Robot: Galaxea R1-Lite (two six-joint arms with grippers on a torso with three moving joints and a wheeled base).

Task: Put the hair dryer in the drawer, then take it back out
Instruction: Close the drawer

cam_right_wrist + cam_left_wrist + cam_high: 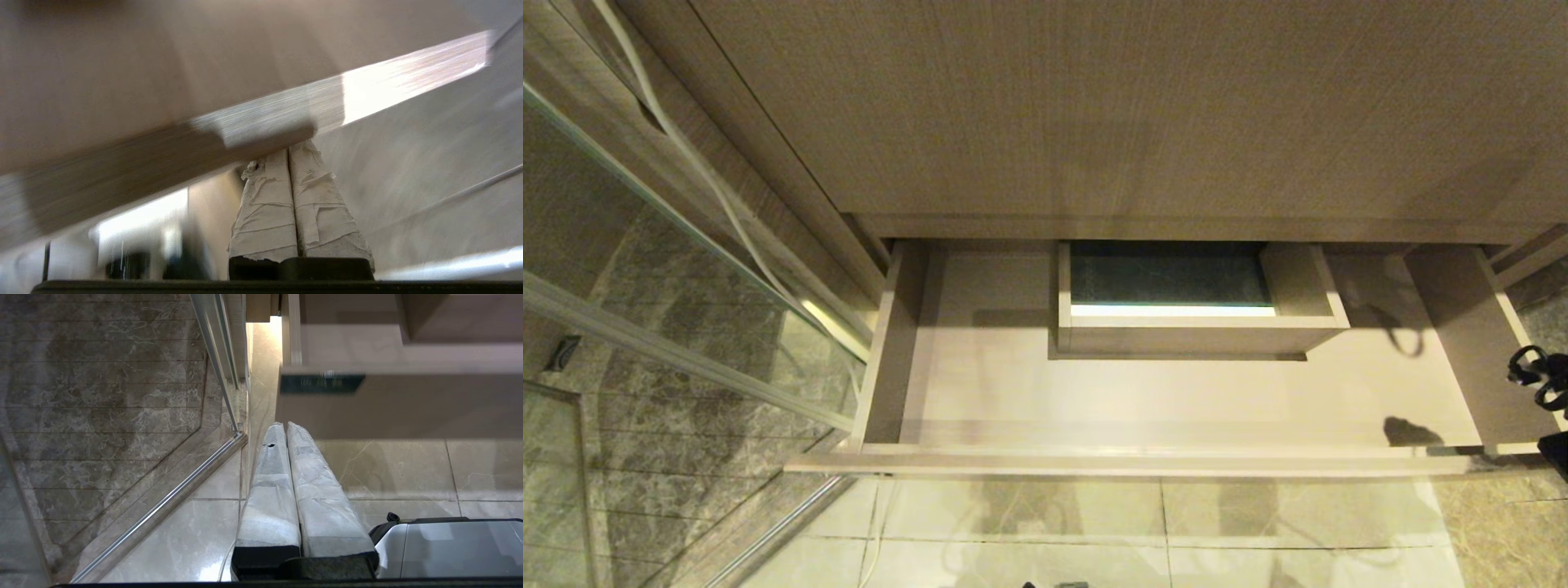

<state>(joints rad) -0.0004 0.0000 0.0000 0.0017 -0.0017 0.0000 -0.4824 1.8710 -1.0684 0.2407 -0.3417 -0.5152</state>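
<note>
Pale glossy floor tiles (1258,531) run under the robot, meeting darker veined marble (670,457) behind a glass partition with a metal frame (686,359) on the left. Above, a tall wood-grain panel (1143,106) fills the upper head view, and beneath it the drawer (980,367) stands pulled fully out, its front edge nearest the camera. Its pale floor is bare apart from shadows; a boxed rectangular cut-out (1176,327) sits at the middle of its back edge, opening onto a dark surface below. The hair dryer shows in none of the three views, so its place cannot be told.

At the drawer's right edge only dark cabling and a black part of the right arm (1539,380) enter the head view. The right wrist view alone shows the right gripper (288,155): its tape-wrapped fingers (265,212) are pressed together, empty, with their tips close under a blurred wood-grain edge.

The left wrist view adds the drawer's front face with a small dark label (322,383), and the left gripper (285,426) hanging over the floor tiles in front of the drawer's left corner, its wrapped fingers (269,498) lying side by side, holding nothing. A grey part of the robot's body (449,547) shows beside it.
</note>
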